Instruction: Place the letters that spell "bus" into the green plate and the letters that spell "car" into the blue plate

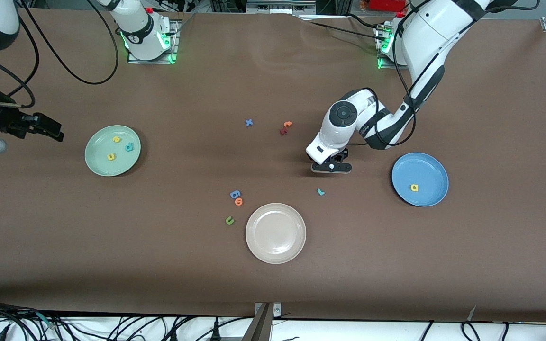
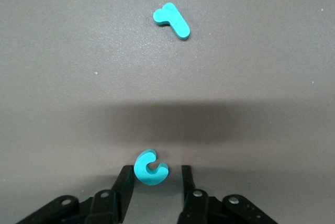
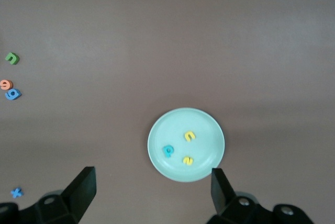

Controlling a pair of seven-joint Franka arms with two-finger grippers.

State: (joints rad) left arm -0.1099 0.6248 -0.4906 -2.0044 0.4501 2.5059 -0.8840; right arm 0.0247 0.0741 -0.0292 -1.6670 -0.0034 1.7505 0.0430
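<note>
The teal "c" [image 2: 152, 168] lies flat on the table between the fingers of my left gripper [image 2: 156, 174], which is down at the table [image 1: 331, 166]. One finger [image 2: 125, 178] touches the "c" and the other stands apart from it, so the gripper is open. The teal "r" [image 2: 172, 21] lies loose nearer the front camera [image 1: 321, 192]. The blue plate [image 1: 427, 166] holds the yellow "a" [image 1: 414, 187]. The green plate [image 1: 100, 163] holds the teal "b" [image 1: 129, 147], yellow "u" [image 1: 111, 157] and yellow "s" [image 1: 116, 139]. My right gripper [image 1: 50, 130] moves open, high above the table to the left of that plate.
A cream plate [image 1: 275, 251] sits nearest the front camera. Beside it lie a blue "g" [image 1: 235, 194], an orange "e" [image 1: 239, 201] and a green "u" [image 1: 229, 220]. A blue "x" [image 1: 249, 122] and red and orange letters [image 1: 285, 128] lie mid-table.
</note>
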